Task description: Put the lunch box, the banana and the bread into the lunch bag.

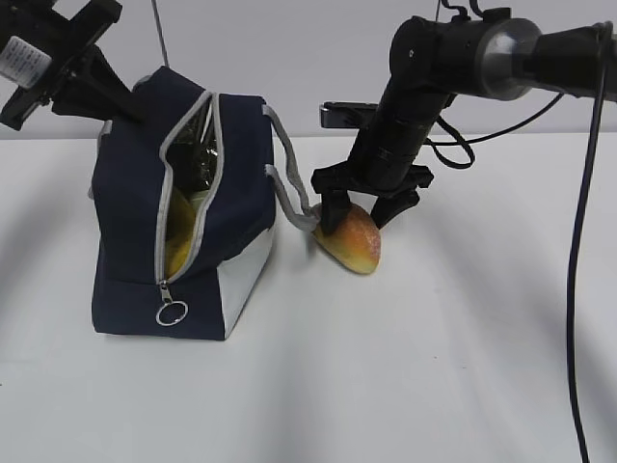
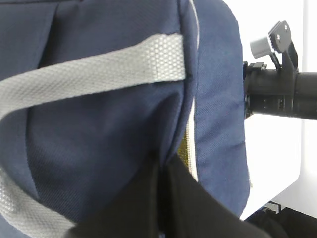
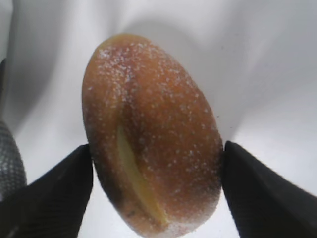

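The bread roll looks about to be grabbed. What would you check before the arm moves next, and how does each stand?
1. Bread sits between the right gripper fingers: ok.
2. Fingers closed firmly on the bread: cannot tell.
3. Lunch bag zipper mouth open: ok.
4. Left gripper pinching the bag's fabric to hold it: ok.
5. Banana already inside: ok, yellow shows in the opening.
6. Lunch box inside: cannot tell.
7. Grey strap handle lies close to the bread: not ok.

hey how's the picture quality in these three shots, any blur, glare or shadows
Exterior view: sharp, soft shadows on the white table. Left wrist view: lunch bag fills the frame, dark blurred mass at the bottom. Right wrist view: bread sharp, fingers soft-edged.
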`<state>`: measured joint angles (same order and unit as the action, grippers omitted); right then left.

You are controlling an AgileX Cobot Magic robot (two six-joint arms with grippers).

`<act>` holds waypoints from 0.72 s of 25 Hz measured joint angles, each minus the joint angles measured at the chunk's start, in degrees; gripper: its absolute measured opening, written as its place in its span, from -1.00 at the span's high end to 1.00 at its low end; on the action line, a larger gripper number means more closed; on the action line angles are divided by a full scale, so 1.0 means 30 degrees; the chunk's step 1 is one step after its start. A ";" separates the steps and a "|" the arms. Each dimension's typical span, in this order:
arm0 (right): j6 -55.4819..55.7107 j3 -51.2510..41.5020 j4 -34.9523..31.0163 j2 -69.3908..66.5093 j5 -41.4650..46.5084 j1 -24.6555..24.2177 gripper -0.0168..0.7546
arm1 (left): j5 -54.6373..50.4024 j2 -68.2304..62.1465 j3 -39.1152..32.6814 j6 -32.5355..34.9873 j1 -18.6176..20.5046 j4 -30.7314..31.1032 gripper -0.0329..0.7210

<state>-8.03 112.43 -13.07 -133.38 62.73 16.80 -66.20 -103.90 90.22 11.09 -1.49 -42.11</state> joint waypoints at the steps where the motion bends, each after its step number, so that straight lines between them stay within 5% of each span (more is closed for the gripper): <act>1: 0.0000 0.0000 0.0000 0.0000 0.0000 0.0000 -0.58 | 0.0000 0.0000 0.0000 0.0000 0.0000 0.0000 0.92; 18: -0.0042 0.0483 0.0287 -0.0350 0.0716 0.0000 -0.15 | 0.0000 0.0000 0.0000 0.0000 0.0000 0.0000 0.92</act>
<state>-8.15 113.88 -12.21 -134.43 64.88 16.80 -66.20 -103.90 90.22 11.09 -1.49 -42.11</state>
